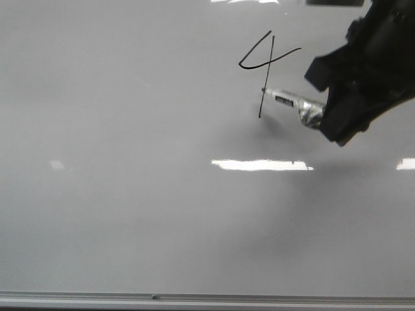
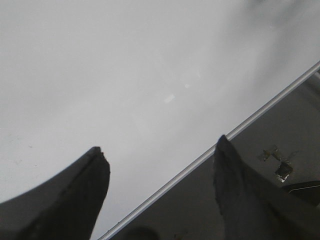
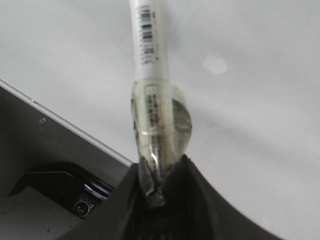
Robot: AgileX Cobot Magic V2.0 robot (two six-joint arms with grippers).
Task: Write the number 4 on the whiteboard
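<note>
**Front view: the 4 looks finished, marker tip resting on its long stroke**

Front view is showing the number 4 (image 1: 266,68) sitting in the upper right part of the whiteboard (image 1: 130,214), drawn thin and black with an open top and a long slanted downstroke. The marker (image 1: 285,99) is lying across from the right, its tip meeting that downstroke a little above the stroke's lower end; whether it is pressing the board or just off it is not clear. The right gripper (image 1: 324,116) is pinching the marker's taped back end, its fingers closed tight around it in the right wrist view. The left gripper (image 2: 160,165) is standing spread and empty, well away from the 4, over the board's metal edge.

All strokes of the figure seem to be in place, so the writing step is probably ending. The next move is likely calling for a clean lift straight off the board, without dragging sideways and smearing the line.
</note>
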